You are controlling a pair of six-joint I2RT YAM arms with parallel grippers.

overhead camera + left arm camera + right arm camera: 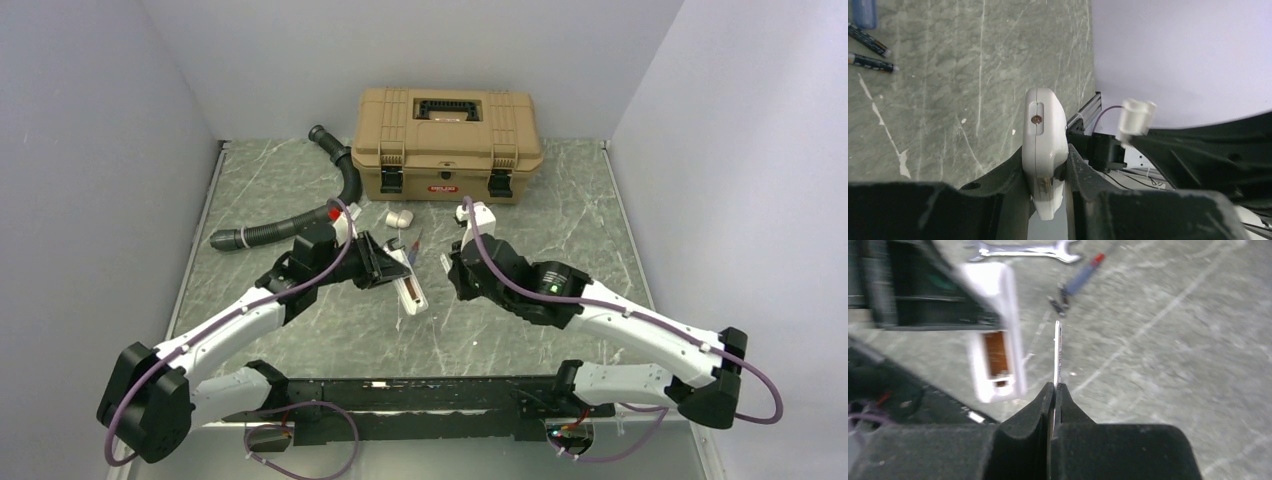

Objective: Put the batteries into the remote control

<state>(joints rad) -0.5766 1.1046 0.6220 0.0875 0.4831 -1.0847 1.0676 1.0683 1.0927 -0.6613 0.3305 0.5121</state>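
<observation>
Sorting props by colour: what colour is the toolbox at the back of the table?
The toolbox is tan with black latches, clearest in the top external view.

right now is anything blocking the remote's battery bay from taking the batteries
Nothing visible: the bay of the remote control lies open. The thin white cover sits pinched in the right hand, beside it.

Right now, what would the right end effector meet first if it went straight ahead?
Likely the two batteries lying on the table, past the white plate it holds; depth is unclear.
</observation>
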